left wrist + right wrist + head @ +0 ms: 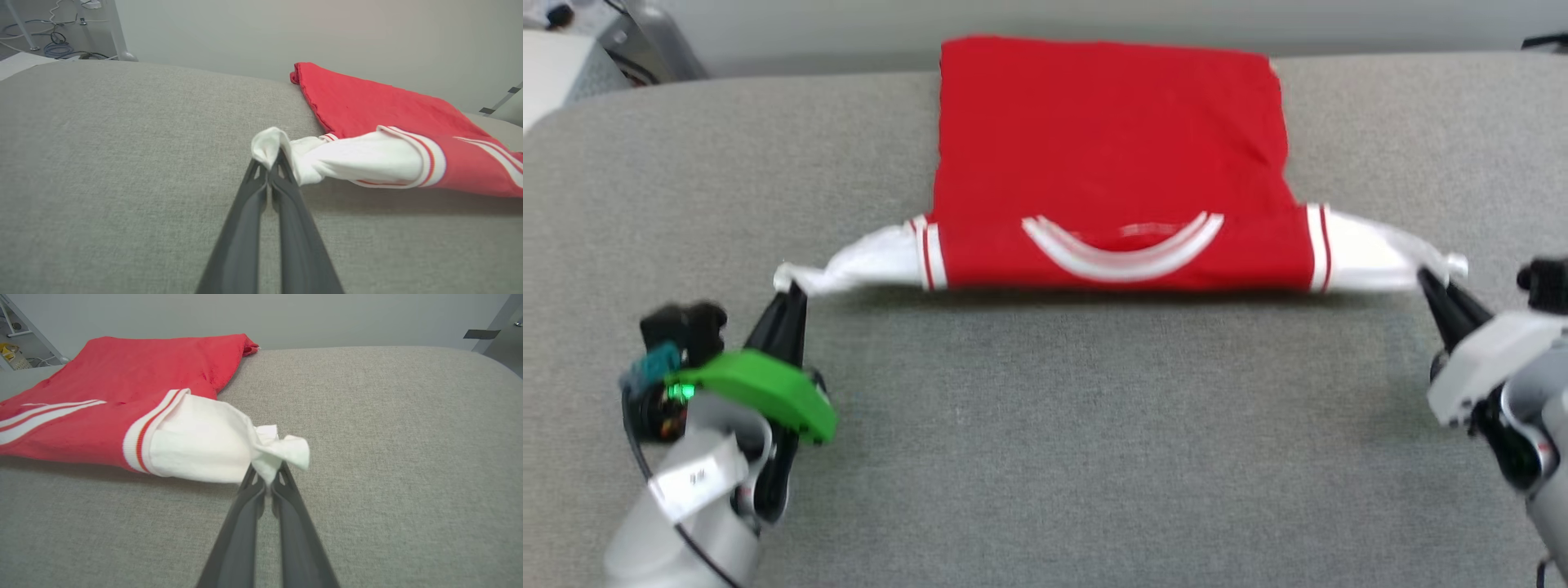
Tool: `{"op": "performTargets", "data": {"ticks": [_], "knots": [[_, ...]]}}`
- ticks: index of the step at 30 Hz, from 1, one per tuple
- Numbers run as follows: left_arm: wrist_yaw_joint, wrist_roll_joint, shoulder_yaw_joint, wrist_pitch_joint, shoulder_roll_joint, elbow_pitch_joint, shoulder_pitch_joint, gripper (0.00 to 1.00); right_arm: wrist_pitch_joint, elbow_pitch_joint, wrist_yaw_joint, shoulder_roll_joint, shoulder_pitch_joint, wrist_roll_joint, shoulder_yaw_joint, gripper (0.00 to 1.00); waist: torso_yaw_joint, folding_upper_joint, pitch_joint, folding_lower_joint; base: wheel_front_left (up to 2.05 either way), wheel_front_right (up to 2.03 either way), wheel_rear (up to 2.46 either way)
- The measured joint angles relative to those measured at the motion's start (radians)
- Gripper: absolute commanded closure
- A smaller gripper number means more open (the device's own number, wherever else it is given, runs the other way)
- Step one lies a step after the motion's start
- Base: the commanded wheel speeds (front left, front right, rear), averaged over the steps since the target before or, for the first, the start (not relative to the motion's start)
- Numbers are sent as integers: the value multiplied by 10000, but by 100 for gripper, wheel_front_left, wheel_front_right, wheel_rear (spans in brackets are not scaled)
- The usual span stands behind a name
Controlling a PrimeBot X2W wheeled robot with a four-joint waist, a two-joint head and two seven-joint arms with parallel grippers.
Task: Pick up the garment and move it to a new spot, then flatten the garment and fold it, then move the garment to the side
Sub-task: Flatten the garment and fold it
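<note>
Clamping garment (1111, 139) sleeve tips, left end effector (270, 161), right end effector (267, 473), cables (57, 49) in left wrist view.

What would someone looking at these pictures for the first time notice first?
The bright red garment spread across the middle of the grey padded surface stands out first. The left pincer is shut on the tip of its white left sleeve and the right pincer on its right sleeve, holding the near edge taut between them.
</note>
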Motion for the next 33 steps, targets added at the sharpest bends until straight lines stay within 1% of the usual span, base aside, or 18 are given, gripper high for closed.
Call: {"op": "performTargets", "data": {"ticks": [5, 7, 10, 16, 19, 21, 22, 23, 24, 25, 26, 27, 28, 30, 33], "knots": [[297, 56, 96, 0, 136, -1273, 2016, 100, 217, -777, 0, 157, 1894, -224, -934, 100, 138, 0, -675, 0, 0, 0, 0], [495, 54, 77, 17, 151, -1618, 2652, 100, 320, -1055, 0, 303, 2573, -420, -1336, 100, 191, 0, -896, 0, 0, 0, 0], [790, 54, 8, 186, 293, -2134, 3640, 100, 579, -1553, 0, 685, 3688, -750, -2071, 100, 268, 0, -1227, 0, 0, 0, 0], [1277, -105, 12, 374, 339, -2857, 5090, 100, 1120, -2566, 0, 1544, 5569, -1430, -3507, 100, 421, 0, -1663, 0, 0, 0, 0], [1471, -176, 19, 447, 357, -3141, 5617, 100, 1415, -3106, 0, 2046, 6426, -1862, -4163, 100, 504, 0, -1786, 0, 0, 0, 0], [1521, -178, 2, 451, 347, -3300, 5832, 100, 1666, -3440, 0, 2376, 6889, -2077, -4452, 100, 572, 0, -1812, 0, 0, 0, 0], [1580, -180, -10, 451, 345, -3381, 5894, 100, 1749, -3616, 0, 2541, 7095, -2199, -4548, 90, 605, 0, -1817, 0, 0, 0, 0], [1616, -180, -10, 451, 341, -3440, 5930, 100, 1871, -3758, 0, 2681, 7250, -2299, -4633, 76, 630, 0, -1815, 0, 0, 0, 0], [1668, -182, 2, 449, 339, -3473, 5948, 100, 1954, -3862, 0, 2771, 7353, -2378, -4684, 71, 639, 0, -1804, 0, 0, 0, 0], [1691, -188, 21, 437, 341, -3507, 5974, 100, 2025, -3981, 0, 2853, 7446, -2500, -4744, 58, 646, 0, -1785, 0, 0, 0, 0], [1705, -188, 21, 437, 343, -3538, 5992, 100, 2077, -4105, 0, 2920, 7508, -2575, -4784, 44, 650, 0, -1762, 0, 0, 0, 0], [1728, -186, 13, 431, 341, -3568, 5998, 100, 2115, -4194, 0, 2968, 7543, -2589, -4809, 9, 656, 0, -1741, 0, 0, 0, 0], [1760, -180, 10, 407, 339, -3618, 5998, 100, 2127, -4297, 0, 3020, 7569, -2625, -4851, 0, 665, 0, -1716, 0, 0, 0, 0], [1791, -138, -29, 391, 330, -3737, 5994, 100, 2105, -4552, -2, 3112, 7576, -2656, -4947, 0, 699, 0, -1669, 0, 0, 0, 0], [1801, -67, -104, 362, 307, -3839, 5970, 100, 1764, -5028, -2, 3129, 7542, -2700, -5173, 0, 771, 0, -1597, 0, 0, 0, 0]]}}
